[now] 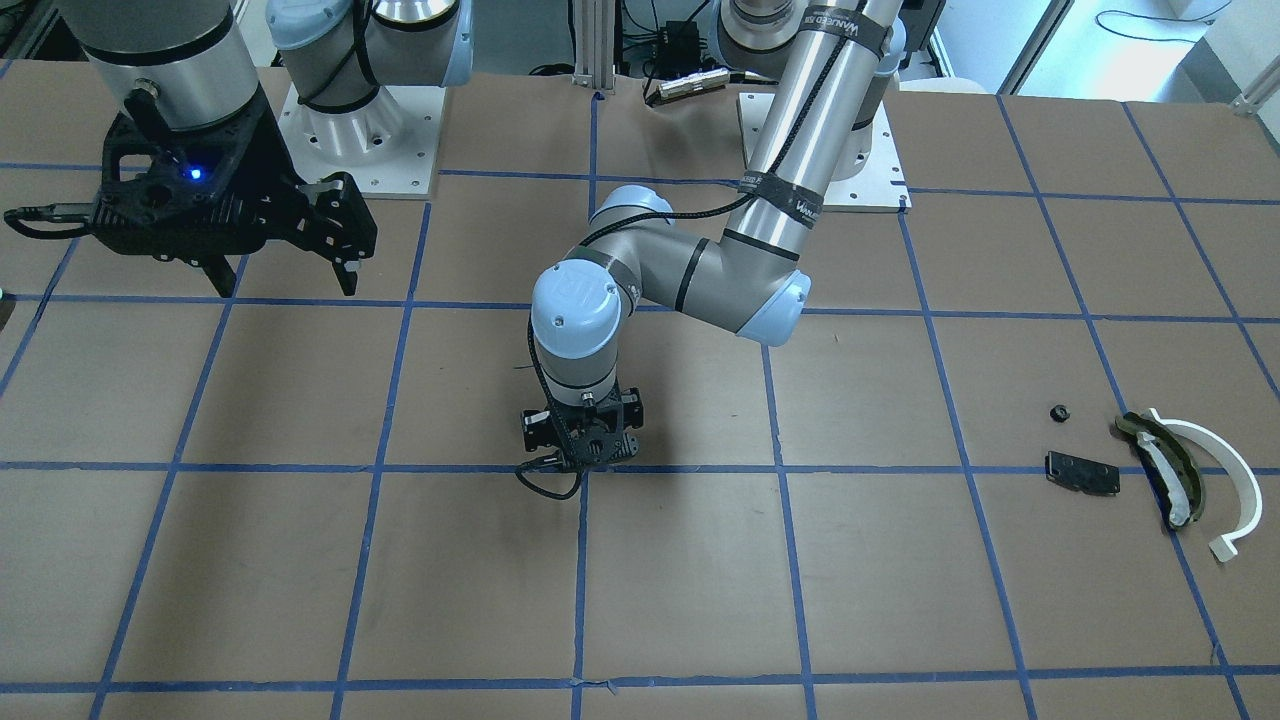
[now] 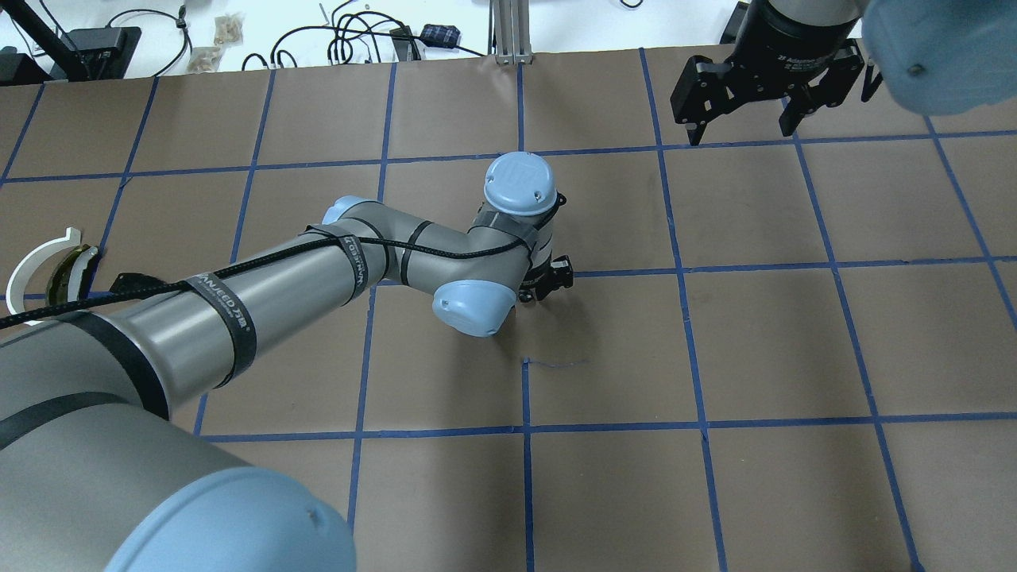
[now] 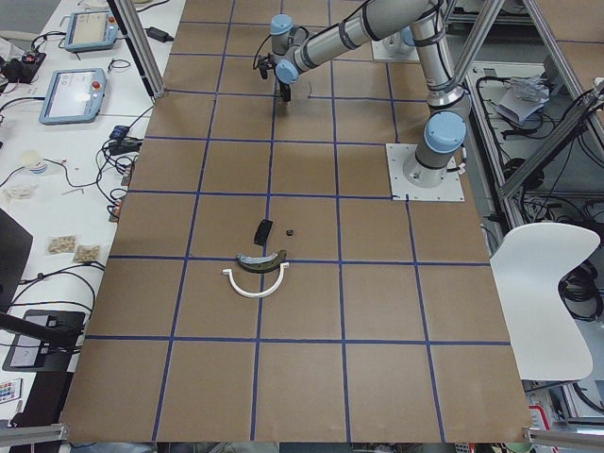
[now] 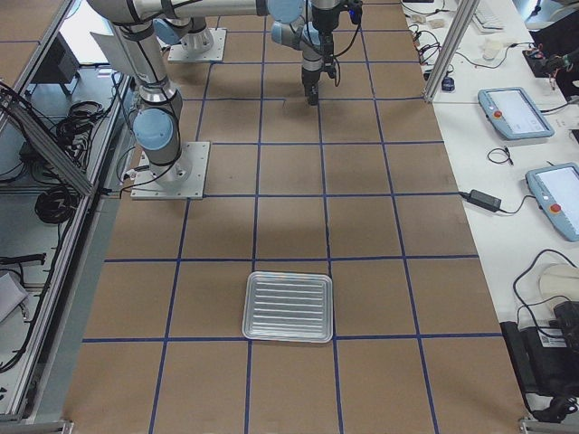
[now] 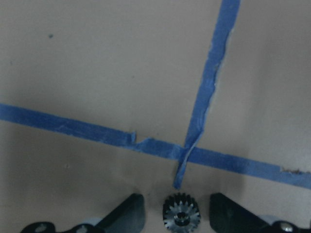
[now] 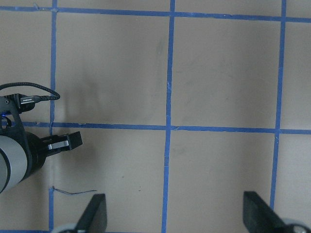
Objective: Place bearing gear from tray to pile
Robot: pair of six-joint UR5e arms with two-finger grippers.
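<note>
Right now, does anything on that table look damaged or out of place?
Only small things. The blue tape is ragged, with a loose end, where two strips cross by the left pincer. A small gear sits between its fingers, far from the pile of parts.

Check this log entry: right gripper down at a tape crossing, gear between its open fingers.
Wrong arm. The left gripper is down at the tape crossing, gear between its open fingers; the left wrist view shows it.
</note>
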